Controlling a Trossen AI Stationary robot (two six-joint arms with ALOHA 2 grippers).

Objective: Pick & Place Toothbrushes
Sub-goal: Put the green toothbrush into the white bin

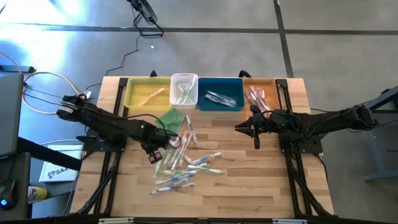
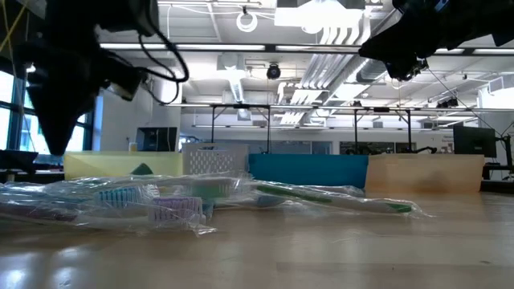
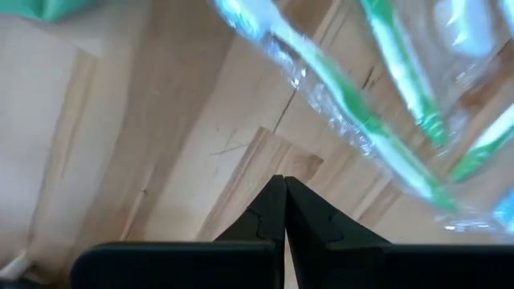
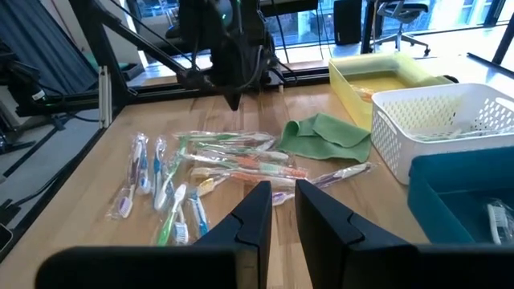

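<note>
Several wrapped toothbrushes (image 1: 185,163) lie in a loose pile on the wooden table (image 1: 261,180), also in the right wrist view (image 4: 217,164) and the low view (image 2: 185,201). My left gripper (image 1: 155,154) hangs shut and empty above the table at the pile's left edge, pointing down; the left wrist view shows its shut tips (image 3: 283,183) over bare wood beside green-handled toothbrushes (image 3: 361,120). My right gripper (image 1: 239,128) waits level above the table's right half, its fingers (image 4: 283,193) a narrow gap apart with nothing between them.
Along the far edge stand a yellow bin (image 1: 132,94), a white basket (image 1: 184,79), a blue bin (image 1: 219,84) and a tan bin (image 1: 266,84), each with toothbrushes inside. A folded green cloth (image 1: 171,119) lies between the bins and the pile. Bare wood lies near and right.
</note>
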